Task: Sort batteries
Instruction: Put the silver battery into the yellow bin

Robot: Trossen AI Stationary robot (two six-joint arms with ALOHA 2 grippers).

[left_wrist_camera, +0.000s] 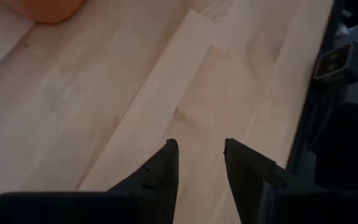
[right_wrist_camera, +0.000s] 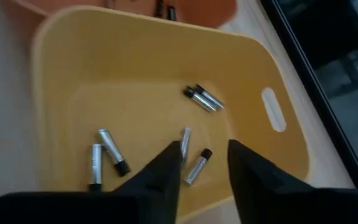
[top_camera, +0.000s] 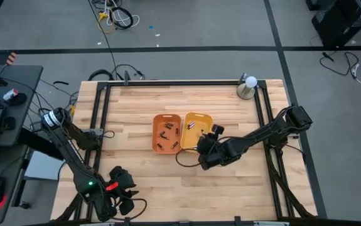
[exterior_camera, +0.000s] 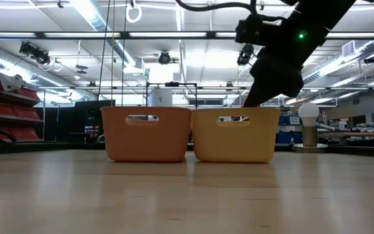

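Hovering over the yellow tray [right_wrist_camera: 66, 74], the right gripper [right_wrist_camera: 205, 163] hangs with its jaws apart and nothing between them. Just ahead of the tips lie silvery batteries [right_wrist_camera: 194, 167] with dark ends: one slim cell points its long axis straight at the gap, another slants beside it. A touching pair [right_wrist_camera: 203, 98] lies farther ahead, on a diagonal. Two more [right_wrist_camera: 107, 154] sit off to one side, forming a narrow V. No lettering can be read on any cell. The orange tray [top_camera: 166, 132] alongside holds dark batteries [top_camera: 165, 131]. The left gripper [left_wrist_camera: 200, 163] waits near the table's [top_camera: 136, 103] front edge, jaws apart over bare wood.
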